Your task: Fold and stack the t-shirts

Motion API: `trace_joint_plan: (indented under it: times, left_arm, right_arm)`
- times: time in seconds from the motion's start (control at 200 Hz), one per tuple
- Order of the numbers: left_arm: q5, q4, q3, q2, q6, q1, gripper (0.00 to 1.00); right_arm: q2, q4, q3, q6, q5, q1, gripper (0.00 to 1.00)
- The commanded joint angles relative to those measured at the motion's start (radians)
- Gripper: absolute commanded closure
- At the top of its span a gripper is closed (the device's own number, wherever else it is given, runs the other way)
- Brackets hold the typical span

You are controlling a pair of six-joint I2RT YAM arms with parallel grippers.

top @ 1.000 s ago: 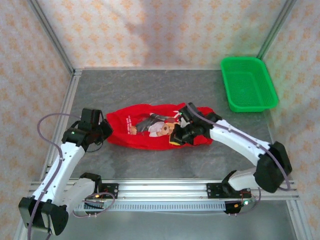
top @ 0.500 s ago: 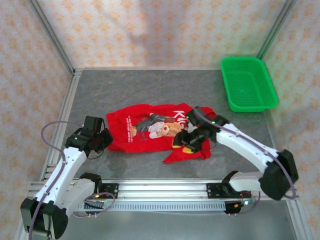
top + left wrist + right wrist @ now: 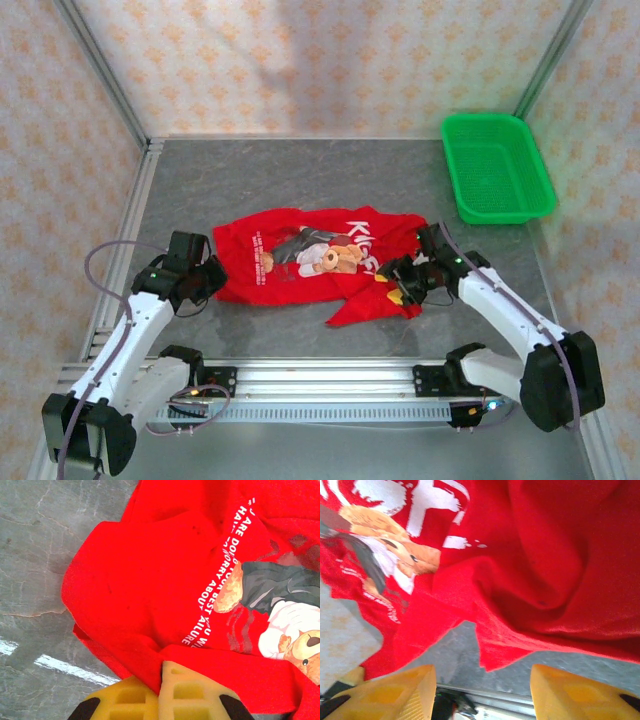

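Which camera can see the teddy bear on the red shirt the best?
The top camera: the whole teddy bear shows, face up on the t-shirt. The left wrist camera is closer but cuts it off at the right edge. The right wrist camera catches a blurry piece, top left.

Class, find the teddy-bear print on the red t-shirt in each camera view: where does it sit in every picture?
Top external: teddy-bear print at the picture's middle, on the t-shirt.
Left wrist: print at the right edge.
Right wrist: print in the upper left.
Shared landmark: white lettering beside the print.
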Motion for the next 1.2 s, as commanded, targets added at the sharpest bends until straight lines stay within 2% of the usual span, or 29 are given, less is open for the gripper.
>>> trace_joint_plan:
  times: [0.0,0.761,0.991,1.091,1.196]
  left_arm:
    - [-0.001,0.024,0.0,0.003,0.021,0.0,1.0]
    - [0.005,0.067,-0.006,0.05,0.043,0.001,1.0]
    - [0.007,0.078,0.0,0.07,0.048,0.001,1.0]
    - [0.008,0.084,-0.001,0.078,0.048,0.0,1.0]
    - [0.007,0.086,-0.001,0.083,0.052,0.001,1.0]
  right_arm:
    - [-0.017,0.174,-0.033,0.187,-0.071,-0.007,0.48]
    - [0.055,0.287,-0.201,0.233,-0.021,-0.025,0.47]
    - [0.068,0.233,-0.188,0.185,0.01,-0.034,0.46]
    - [0.07,0.234,-0.188,0.178,0.023,-0.036,0.5]
    - [0.101,0.232,-0.183,0.162,0.023,-0.038,0.62]
